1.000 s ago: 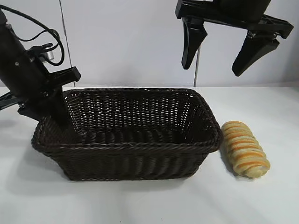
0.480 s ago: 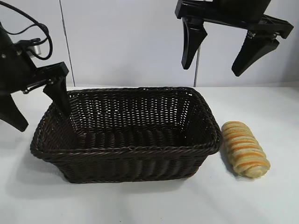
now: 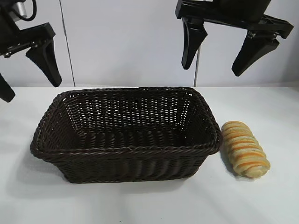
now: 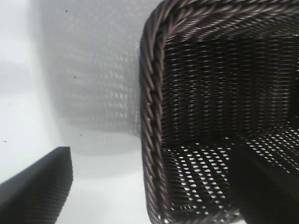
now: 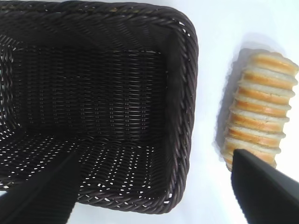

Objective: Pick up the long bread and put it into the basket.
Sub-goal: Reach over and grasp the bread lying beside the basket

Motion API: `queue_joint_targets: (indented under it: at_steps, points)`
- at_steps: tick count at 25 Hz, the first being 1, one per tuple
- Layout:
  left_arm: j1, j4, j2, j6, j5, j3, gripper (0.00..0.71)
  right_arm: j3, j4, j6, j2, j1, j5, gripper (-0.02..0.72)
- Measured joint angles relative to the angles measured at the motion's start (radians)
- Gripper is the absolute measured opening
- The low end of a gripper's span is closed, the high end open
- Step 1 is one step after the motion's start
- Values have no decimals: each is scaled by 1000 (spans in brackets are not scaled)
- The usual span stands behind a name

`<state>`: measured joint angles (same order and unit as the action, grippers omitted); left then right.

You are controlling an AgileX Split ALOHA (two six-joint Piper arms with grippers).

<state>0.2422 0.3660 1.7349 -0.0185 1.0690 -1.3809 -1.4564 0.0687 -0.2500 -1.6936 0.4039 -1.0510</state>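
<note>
Bread loaf [image 3: 245, 149] lies on our table [image 3: 261, 200] at the wicker basket's [image 3: 126, 150] three o'clock; left gripper [image 3: 25, 77] and right gripper [image 3: 214, 63] hover wide, empty.

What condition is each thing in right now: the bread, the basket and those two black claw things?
long bread: lying flat on the table beside the basket's right end, not held.
basket: upright on the table, nothing inside.
left end effector: open, holding nothing, up in the air over the basket's left end.
right end effector: open, holding nothing, high above the basket's right end and the bread.
</note>
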Motion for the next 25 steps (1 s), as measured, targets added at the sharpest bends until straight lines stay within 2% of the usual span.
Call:
queue_joint_targets:
  at_steps: [20, 25]
  points:
    - [0, -5, 0, 8, 10, -2, 648, 0, 2, 1, 0, 0, 0, 633]
    - [0, 50, 0, 46, -12, -2, 648, 0, 3, 1, 0, 0, 0, 633]
